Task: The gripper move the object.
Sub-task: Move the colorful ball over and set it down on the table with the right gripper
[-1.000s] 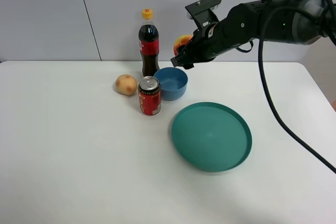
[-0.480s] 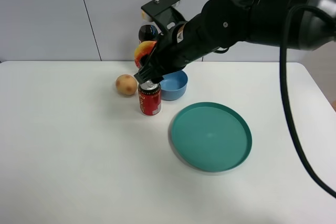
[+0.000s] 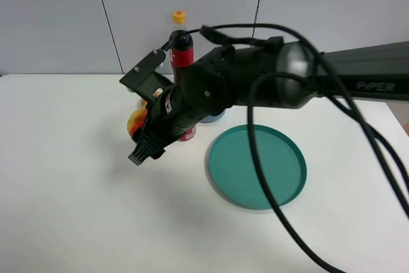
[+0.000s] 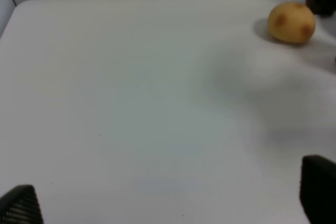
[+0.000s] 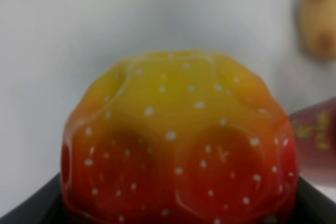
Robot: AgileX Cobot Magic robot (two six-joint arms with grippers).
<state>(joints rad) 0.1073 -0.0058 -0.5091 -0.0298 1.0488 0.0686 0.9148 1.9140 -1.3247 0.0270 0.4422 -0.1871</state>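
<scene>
- The table [image 3: 77, 209] is plain white and matte. It fills the lower two thirds of the high view, and its far edge meets the wall [image 3: 57, 17] in a straight line across the upper third.
- The wall is pale grey panels split by thin dark seams, one slanting at upper left and one near upper centre.
- A faint grey shadow lies on the table left of centre, under the arm.
- The right gripper [image 3: 138, 155] reaches in from the right edge, past the middle to left of centre, and points down and left. Its jaws are clamped on the ball [image 5: 178, 145], which shows yellow on top, red below and dotted white in the right wrist view.
- In the high view the ball sits left of centre, just left of the can [image 3: 188, 134] and over the table.
- The bottle [image 3: 181, 49] stands at the table's far edge, upper centre, partly behind the arm.
- A sliver of the blue bowl [image 3: 215, 118] shows under the arm.
- The teal plate [image 3: 255, 165] lies right of centre, bare.
- The left gripper [image 4: 168, 198] has its fingers spread wide with nothing between them, over bare table.
- A tan potato [image 4: 291, 22] rests at upper right of the left wrist view.
</scene>
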